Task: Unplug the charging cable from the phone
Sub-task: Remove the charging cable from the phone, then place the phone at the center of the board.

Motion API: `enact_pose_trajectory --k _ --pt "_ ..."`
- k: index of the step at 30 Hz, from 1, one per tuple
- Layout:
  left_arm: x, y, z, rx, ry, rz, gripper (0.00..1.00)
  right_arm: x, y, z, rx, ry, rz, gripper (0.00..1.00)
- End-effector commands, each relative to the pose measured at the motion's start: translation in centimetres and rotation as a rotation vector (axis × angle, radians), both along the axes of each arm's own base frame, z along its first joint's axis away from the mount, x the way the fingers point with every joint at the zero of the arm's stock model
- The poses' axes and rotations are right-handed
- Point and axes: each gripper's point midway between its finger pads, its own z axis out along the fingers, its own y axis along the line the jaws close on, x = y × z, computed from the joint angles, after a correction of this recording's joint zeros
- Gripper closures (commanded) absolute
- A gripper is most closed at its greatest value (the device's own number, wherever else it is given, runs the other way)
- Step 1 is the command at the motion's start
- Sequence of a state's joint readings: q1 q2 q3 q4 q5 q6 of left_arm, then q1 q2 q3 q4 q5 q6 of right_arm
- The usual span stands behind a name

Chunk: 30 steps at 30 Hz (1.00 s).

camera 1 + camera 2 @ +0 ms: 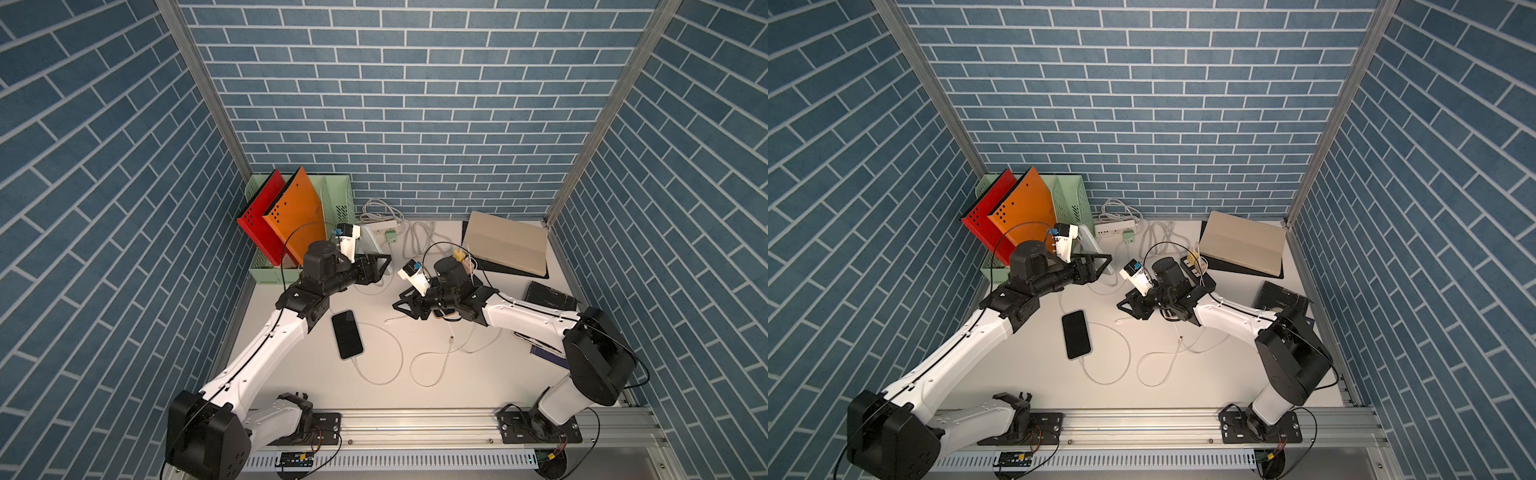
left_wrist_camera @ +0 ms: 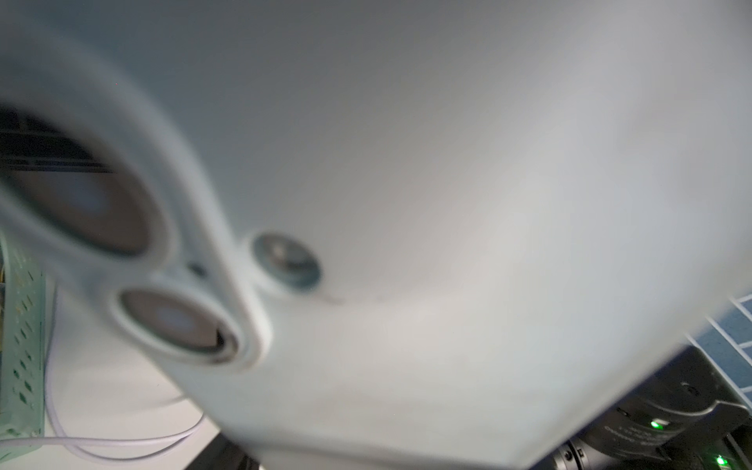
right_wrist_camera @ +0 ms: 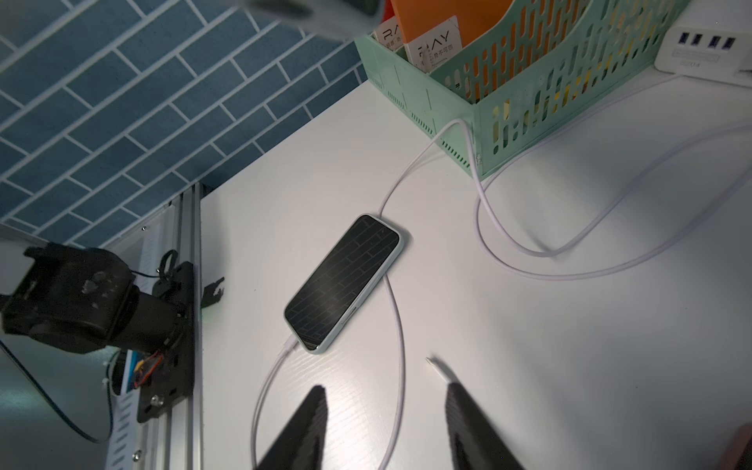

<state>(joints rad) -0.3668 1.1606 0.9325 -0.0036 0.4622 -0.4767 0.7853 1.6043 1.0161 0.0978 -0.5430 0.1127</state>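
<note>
**white plug seated in the flat phone, right fingers free and close**

black-screened phone in a mint case point(image 1: 348, 334) lies flat and face up on the white tabletop point(image 1: 498, 374), between the two arms. its long axis runs roughly from the aluminium base rail point(image 1: 415, 417) toward the blue brick back wall point(image 1: 415, 124), a little tilted. the thin white charging cable point(image 3: 401, 325) enters it at the end turned toward the rail, where the small white plug point(image 3: 289, 348) sits in the port. from there the cable swings out in a loose loop on the robot's right side of the phone.

the right gripper point(image 1: 405, 306) hangs well above the tabletop, its fingers point(image 3: 309, 427) spread with nothing between them. a loose white cable end point(image 3: 433, 363) lies free just beside one of them. the flat phone lies to the robot's left of these fingers, near but apart.

the left gripper point(image 1: 380, 268) is further back, by the mint green file holder point(image 1: 338, 199). its fingers are pressed onto a pale grey-green phone point(image 1: 371, 243) held upright, whose camera lenses fill the left wrist view.

to my eye the right arm is the one free for the plug, and the pull would have to run along the phone's long axis, toward the rail.
</note>
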Motion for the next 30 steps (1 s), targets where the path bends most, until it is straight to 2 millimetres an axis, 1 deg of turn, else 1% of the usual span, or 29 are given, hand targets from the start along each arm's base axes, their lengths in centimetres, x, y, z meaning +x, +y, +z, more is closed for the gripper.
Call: enact_pose_trajectory --k 1,4,9,13,17,20,24,27,30 --pt "-0.4 -0.4 2.5 -0.023 -0.087 -0.045 0.93 1.1 -0.5 2.2 0.050 0.019 -0.016 0.32" --pt "-0.9 -0.8 2.5 -0.025 -0.093 -0.083 0.92 1.9 -1.2 3.7 0.102 0.044 -0.020 0.24" --pt "-2.3 -1.7 2.8 -0.033 -0.122 -0.176 0.88 3.0 -2.3 5.8 0.173 0.095 -0.001 0.23" --pt "-3.8 -2.3 3.3 -0.041 -0.160 -0.259 0.88 3.1 -2.6 8.1 0.236 0.141 0.069 0.22" --pt "-5.4 -2.6 3.8 -0.045 -0.195 -0.325 0.90 2.6 -2.7 11.3 0.334 0.207 0.166 0.22" --pt "-6.6 -2.8 4.1 -0.048 -0.218 -0.376 0.92 1.9 -2.9 14.0 0.408 0.219 0.234 0.22" --pt "-8.3 -3.1 4.3 -0.057 -0.245 -0.446 0.96 0.7 -2.9 16.6 0.473 0.257 0.331 0.22" --pt "-8.8 -3.2 4.0 -0.055 -0.249 -0.467 0.98 0.1 -3.0 17.9 0.503 0.262 0.370 0.19" --pt "-9.5 -3.5 3.8 -0.059 -0.250 -0.506 0.98 -0.9 -2.5 18.4 0.506 0.269 0.419 0.15"
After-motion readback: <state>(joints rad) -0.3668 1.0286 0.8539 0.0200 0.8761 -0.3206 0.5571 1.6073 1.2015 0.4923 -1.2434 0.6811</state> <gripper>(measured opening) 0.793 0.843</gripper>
